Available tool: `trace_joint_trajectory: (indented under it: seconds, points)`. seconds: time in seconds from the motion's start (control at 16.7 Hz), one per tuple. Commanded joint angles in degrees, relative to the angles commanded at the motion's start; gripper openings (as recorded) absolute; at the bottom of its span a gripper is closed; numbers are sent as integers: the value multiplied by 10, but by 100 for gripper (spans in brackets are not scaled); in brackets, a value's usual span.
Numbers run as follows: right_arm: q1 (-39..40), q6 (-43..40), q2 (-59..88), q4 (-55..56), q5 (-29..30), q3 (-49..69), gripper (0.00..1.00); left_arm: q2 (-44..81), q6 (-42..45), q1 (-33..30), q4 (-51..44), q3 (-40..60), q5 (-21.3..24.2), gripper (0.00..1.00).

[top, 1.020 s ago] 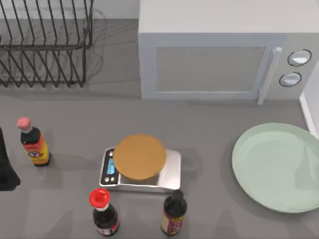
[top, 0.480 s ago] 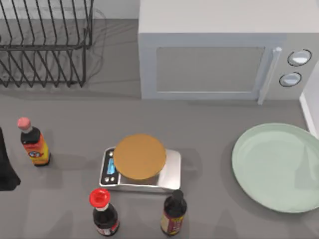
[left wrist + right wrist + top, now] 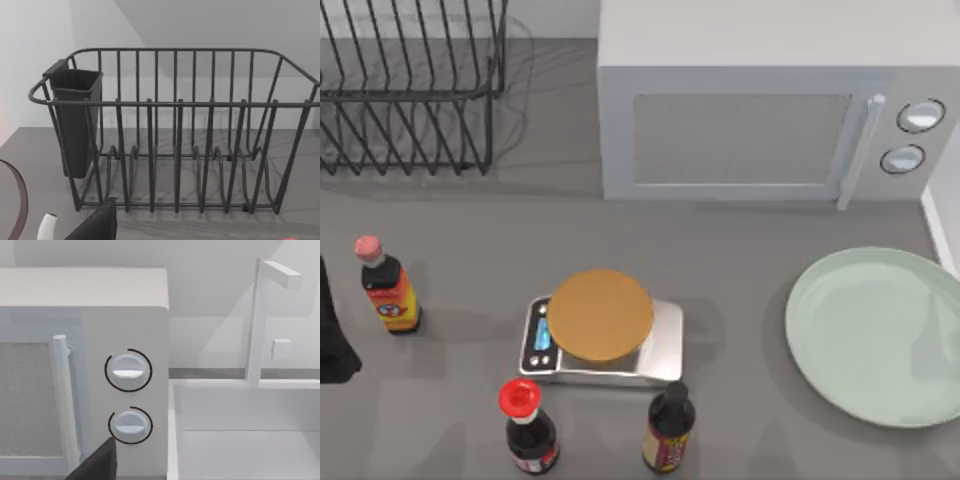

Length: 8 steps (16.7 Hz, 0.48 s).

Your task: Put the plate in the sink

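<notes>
Plate (image 3: pixel 875 335) lies flat on the counter at the table's right, just beside the white rim of the sink (image 3: pixel 940 235), untouched. It looks glossy and stiff, probably slippery and breakable, so I'd pinch the shallow rim at the edge rather than press the face. From the right wrist I'm looking at the sink basin, its tap (image 3: pixel 260 315) and the microwave (image 3: pixel 760 100). My left arm (image 3: pixel 332 330) sits parked at the table's left edge. Either pincer's spread, I honestly cannot tell from here. Scale (image 3: pixel 605 335) sits well clear.
</notes>
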Motion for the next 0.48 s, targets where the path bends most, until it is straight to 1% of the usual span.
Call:
trace_joint_trajectory:
  seconds: [0.24, 0.48]
  points:
    - [13, 14, 36, -27, 0, 34, 100, 0, 0, 0, 0, 0, 0, 100]
    - [56, 57, 169, -113, 0, 146, 100, 0, 0, 0, 0, 0, 0, 100]
